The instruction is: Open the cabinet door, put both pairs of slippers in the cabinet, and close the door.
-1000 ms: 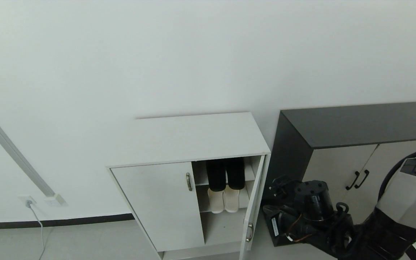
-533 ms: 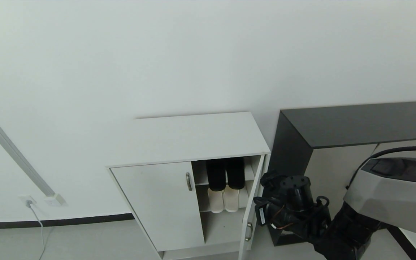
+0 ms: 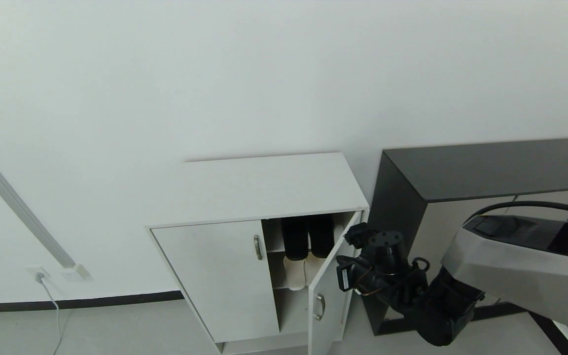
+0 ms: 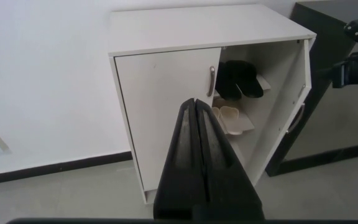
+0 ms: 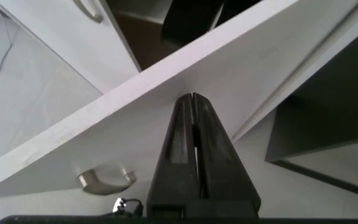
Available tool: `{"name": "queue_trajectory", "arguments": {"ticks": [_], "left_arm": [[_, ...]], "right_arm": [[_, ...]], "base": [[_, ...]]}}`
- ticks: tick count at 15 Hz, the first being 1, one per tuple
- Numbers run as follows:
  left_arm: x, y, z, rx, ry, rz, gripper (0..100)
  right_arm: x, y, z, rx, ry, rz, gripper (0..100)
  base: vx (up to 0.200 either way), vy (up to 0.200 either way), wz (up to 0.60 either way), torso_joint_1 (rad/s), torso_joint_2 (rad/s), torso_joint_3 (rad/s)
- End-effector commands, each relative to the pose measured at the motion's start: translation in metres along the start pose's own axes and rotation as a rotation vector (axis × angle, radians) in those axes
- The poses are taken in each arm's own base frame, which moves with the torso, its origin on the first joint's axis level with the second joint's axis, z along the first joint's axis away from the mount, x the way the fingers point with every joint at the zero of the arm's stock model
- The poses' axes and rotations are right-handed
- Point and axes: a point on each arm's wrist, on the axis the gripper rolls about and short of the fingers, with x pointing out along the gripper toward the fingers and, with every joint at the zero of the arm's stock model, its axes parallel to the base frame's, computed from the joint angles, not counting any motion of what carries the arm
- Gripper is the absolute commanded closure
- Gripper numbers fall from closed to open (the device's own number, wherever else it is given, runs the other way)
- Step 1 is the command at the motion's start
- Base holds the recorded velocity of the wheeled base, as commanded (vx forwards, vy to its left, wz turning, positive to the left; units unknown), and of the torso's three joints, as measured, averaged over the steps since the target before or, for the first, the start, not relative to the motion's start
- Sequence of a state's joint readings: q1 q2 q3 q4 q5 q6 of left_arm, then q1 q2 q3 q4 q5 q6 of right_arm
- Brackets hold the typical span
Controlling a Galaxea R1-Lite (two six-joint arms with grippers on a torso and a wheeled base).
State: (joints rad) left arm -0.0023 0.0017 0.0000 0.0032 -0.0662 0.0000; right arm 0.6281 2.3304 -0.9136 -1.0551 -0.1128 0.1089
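Right pincer (image 5: pixel 194 98), closed, against half-open cabinet door (image 3: pixel 324 276); handle (image 3: pixel 319 306) upright.

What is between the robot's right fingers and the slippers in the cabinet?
The half-open cabinet door: head view shows the right fingers at its outer face, slippers on shelves behind it.

Plain white wall (image 3: pixel 264 74), evenly lit. Black skirting strip (image 3: pixel 77 301) along its foot, pale grey floor (image 3: pixel 91 330) below. Grey cable duct (image 3: pixel 13 202) runs diagonally down the wall to a small box (image 3: pixel 74 272). Socket (image 3: pixel 36 272) just beside it, cable (image 3: pixel 56 304) hanging to the floor. Dark sideboard (image 3: pixel 486 167) at right against the wall, glossy fronts.
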Motion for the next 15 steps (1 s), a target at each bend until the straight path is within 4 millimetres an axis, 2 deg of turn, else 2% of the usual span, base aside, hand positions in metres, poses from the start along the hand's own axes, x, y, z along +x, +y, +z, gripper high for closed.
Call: {"name": "queue_trajectory", "arguments": {"ticks": [1,10,15], "left_arm": [[0.0,0.0,0.0,0.0,0.0,-0.001,100],[0.0,0.0,0.0,0.002,0.0,-0.001,100],[0.0,0.0,0.0,0.002,0.0,-0.001,100]], "right_arm": [[0.009,-0.001,-0.001,0.002,-0.006,-0.004,100],[0.049,-0.003,0.004,0.014,-0.065,-0.016,100],[0.064,-0.006,0.011,0.017,-0.06,-0.027,100]], "base": [[0.0,0.0,0.0,0.0,0.0,0.0],[0.0,0.0,0.0,0.0,0.0,0.0],[0.0,0.0,0.0,0.0,0.0,0.0]]}}
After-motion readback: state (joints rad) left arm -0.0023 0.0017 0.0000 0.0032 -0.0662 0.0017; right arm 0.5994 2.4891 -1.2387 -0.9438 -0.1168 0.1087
